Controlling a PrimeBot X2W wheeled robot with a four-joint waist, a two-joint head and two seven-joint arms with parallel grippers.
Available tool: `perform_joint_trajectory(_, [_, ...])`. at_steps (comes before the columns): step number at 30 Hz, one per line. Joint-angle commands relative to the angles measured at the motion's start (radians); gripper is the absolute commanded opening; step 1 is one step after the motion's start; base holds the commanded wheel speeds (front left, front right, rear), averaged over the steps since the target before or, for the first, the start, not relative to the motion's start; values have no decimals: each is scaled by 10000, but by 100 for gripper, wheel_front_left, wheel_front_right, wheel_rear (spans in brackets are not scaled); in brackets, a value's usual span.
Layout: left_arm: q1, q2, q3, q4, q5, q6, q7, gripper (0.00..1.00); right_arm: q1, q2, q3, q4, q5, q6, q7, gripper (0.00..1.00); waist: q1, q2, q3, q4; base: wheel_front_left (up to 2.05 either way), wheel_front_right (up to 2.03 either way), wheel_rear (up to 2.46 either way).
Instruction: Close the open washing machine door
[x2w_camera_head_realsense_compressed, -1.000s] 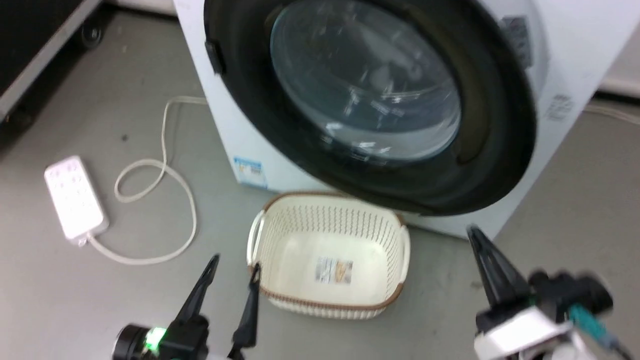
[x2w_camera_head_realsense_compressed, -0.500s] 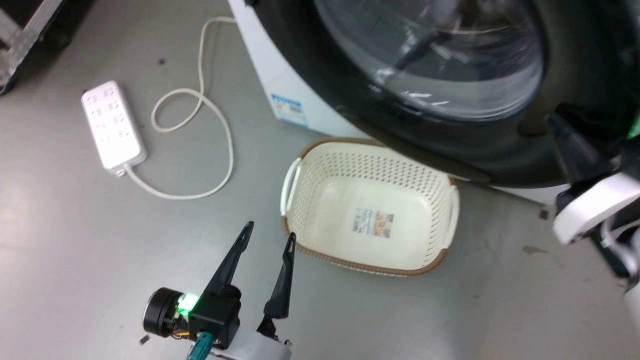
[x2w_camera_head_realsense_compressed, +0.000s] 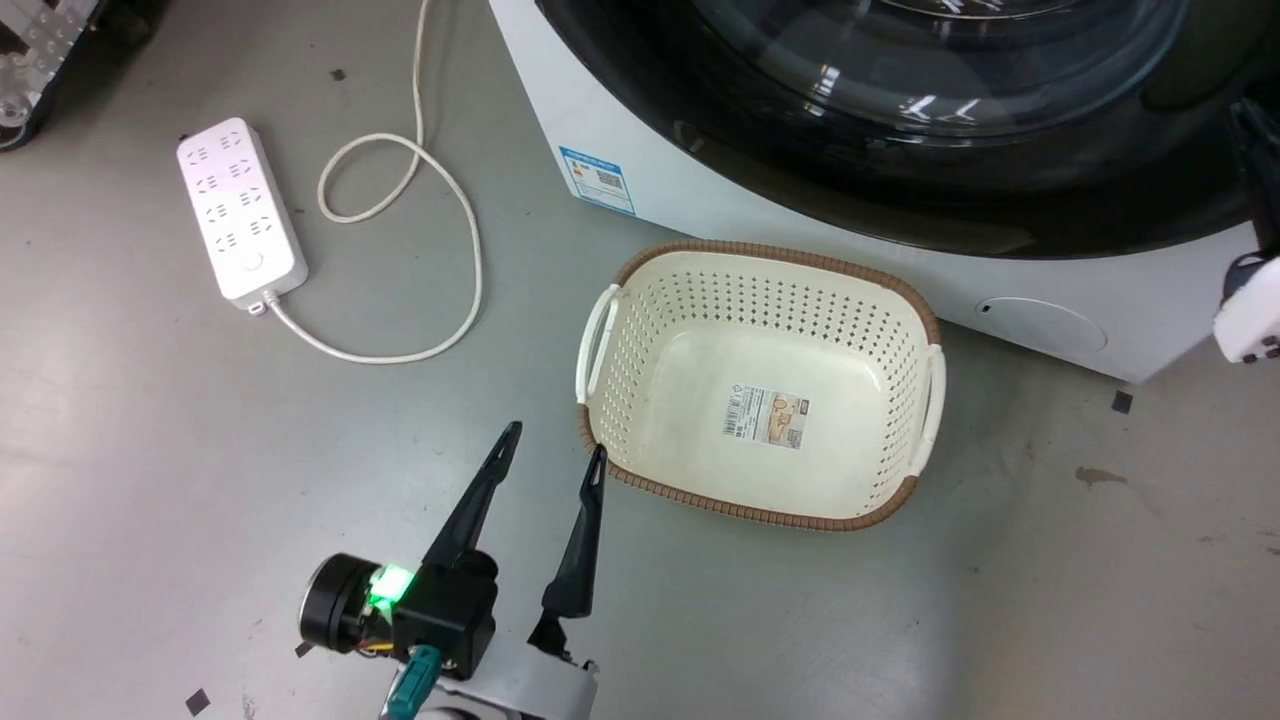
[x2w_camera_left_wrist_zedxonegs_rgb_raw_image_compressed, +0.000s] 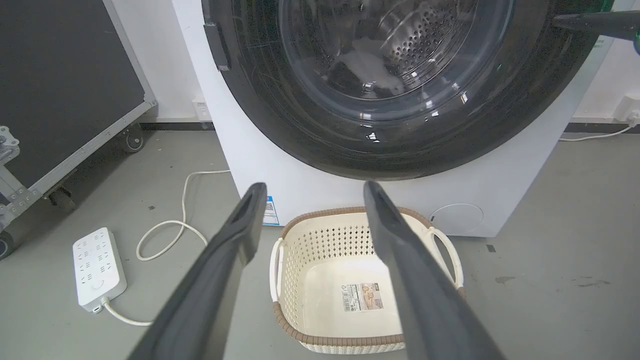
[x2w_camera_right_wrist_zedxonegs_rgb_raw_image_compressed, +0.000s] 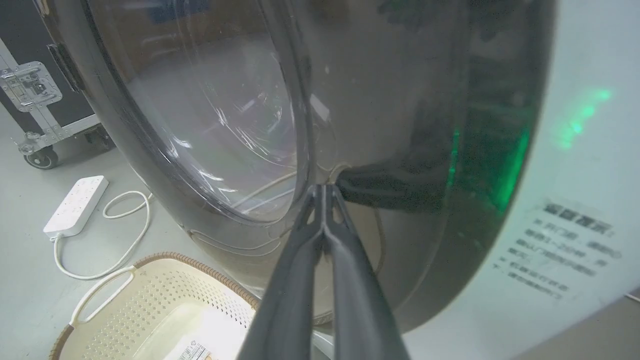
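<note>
Black door (x2w_camera_head_realsense_compressed: 760, 150) lies flat against the washing machine (x2w_camera_head_realsense_compressed: 1130, 310). The right end effector (x2w_camera_right_wrist_zedxonegs_rgb_raw_image_compressed: 324, 189), fingers together, has moved to its right rim. The left end effector (x2w_camera_head_realsense_compressed: 555, 440) stays spread beside the basket (x2w_camera_head_realsense_compressed: 930, 330).

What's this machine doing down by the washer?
A two-armed robot is closing the washing machine door. Its right gripper, fingers pressed together, has its tips against the door's black rim beside the glass. The door looks flush with the washing machine, though I can't tell whether it has latched. The left gripper is open and holds nothing, beside an empty cream basket on the floor.
</note>
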Motion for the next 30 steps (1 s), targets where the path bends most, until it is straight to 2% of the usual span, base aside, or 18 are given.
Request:
perform_joint_trajectory(1, [-139, -12, -8, 24, -63, 50, -53, 100, -274, -70, -185, 108, -50, -96, -91, 0, -1, 0, -40, -30, 0, 0, 0])
perform_joint_trajectory(7, [3, 24, 140, 222, -50, 41, -53, 100, 91, 491, -234, 575, -70, -96, -657, 0, -1, 0, -700, -302, 0, 0, 0])
perform_joint_trajectory(8, [65, 49, 201, 244, -53, 41, -53, 100, 274, 615, -213, 592, -9, -96, -793, 17, -1, 0, -885, -366, 0, 0, 0])
perform_joint_trajectory(9, [143, 78, 263, 269, -60, 41, -53, 100, 489, 712, -165, 558, 27, -96, -936, 79, -1, 0, -1045, -436, 0, 0, 0])
perform_joint_trajectory(10, [217, 101, 327, 292, -70, 42, -53, 100, 732, 807, -122, 506, 84, -96, -1059, 100, -1, 0, -1215, -509, 0, 0, 0])
perform_joint_trajectory(17, [802, 180, 922, 536, -311, 14, -53, 100, 2890, 1324, 19, -520, 38, -96, -1629, 100, -1, 0, -2474, -1224, 0, 0, 0])
perform_joint_trajectory(23, [1188, 146, 1450, 557, -617, -164, -53, 100, 4855, 2538, -797, -1993, -693, -96, -1768, 100, -1, 0, -3314, -1871, 0, 0, 0])
perform_joint_trajectory(30, [1245, 134, 1847, 744, -573, -299, -53, 100, 6697, 3672, -1615, -4078, -1987, -96, -1780, 100, -1, 0, -3572, -2516, 0, 0, 0])
